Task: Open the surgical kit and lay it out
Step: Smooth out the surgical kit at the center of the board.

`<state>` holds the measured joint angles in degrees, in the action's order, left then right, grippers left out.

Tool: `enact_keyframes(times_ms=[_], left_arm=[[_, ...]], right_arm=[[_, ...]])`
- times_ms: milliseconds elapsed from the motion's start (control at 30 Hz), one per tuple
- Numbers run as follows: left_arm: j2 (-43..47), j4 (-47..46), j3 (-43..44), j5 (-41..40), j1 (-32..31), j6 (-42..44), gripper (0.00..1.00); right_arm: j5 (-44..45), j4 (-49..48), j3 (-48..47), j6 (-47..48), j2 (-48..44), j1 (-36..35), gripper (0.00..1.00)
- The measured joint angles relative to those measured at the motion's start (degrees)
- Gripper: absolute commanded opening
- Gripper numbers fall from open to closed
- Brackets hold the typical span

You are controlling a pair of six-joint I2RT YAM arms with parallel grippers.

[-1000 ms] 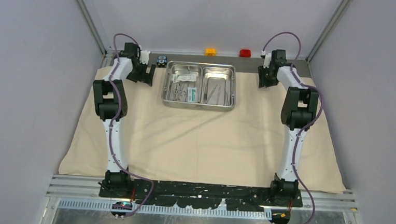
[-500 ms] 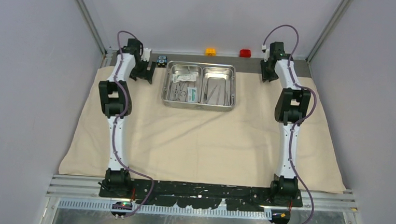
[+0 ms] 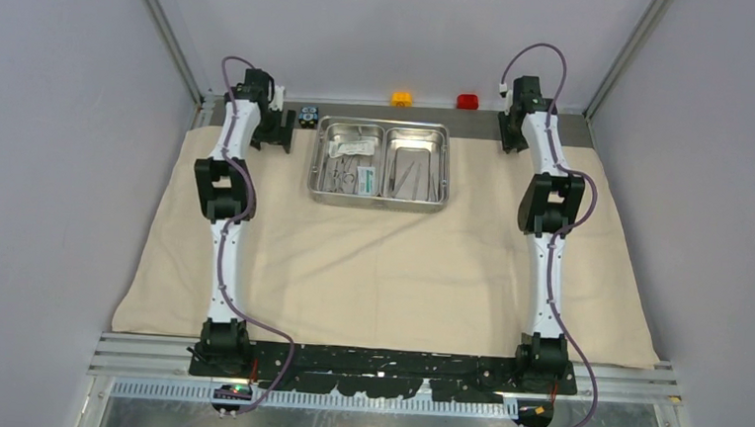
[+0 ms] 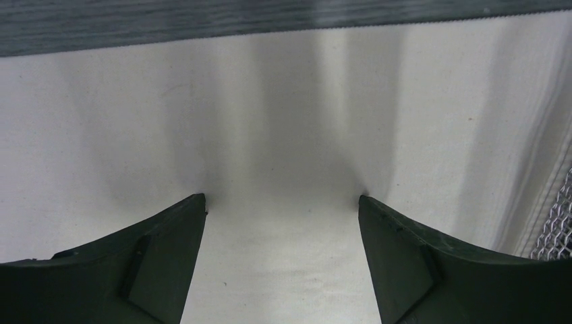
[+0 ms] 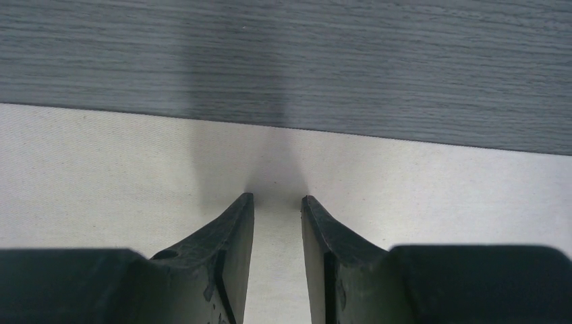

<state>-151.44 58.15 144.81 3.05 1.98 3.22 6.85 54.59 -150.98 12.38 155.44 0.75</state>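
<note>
Cloth wrap (image 3: 380, 273) unmoved; arms (image 3: 224, 264) straighter, left pincer (image 4: 282, 199) spread, right pincer (image 5: 276, 197) barely apart.

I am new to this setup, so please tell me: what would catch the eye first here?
The shiny steel two-compartment tray, holding slim metal instruments, sits at the far middle of the large beige cloth. The left tool and the right tool stand at its far edge, either side of the tray.

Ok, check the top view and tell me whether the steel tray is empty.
No, the steel tray holds metal instruments in both compartments, plus a white-and-green packet.
</note>
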Motion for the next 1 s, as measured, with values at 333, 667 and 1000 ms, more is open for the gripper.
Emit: enact_keyframes(times_ms=[333,667,1000], left_arm=[[-4.8,0.3,8.6,-0.7,0.0,-2.0,0.76],[-5.5,-5.1,8.9,-0.8,0.4,-6.9,0.79],[4.1,-16.2,-8.7,9.6,3.3,-14.6,0.83]], right_arm=[[2.4,0.7,-3.8,1.2,2.1,-0.3,0.38],[3.0,-2.7,-2.3,0.7,1.7,0.0,0.45],[-8.7,-10.0,15.4,-8.3,-8.9,2.4,0.59]])
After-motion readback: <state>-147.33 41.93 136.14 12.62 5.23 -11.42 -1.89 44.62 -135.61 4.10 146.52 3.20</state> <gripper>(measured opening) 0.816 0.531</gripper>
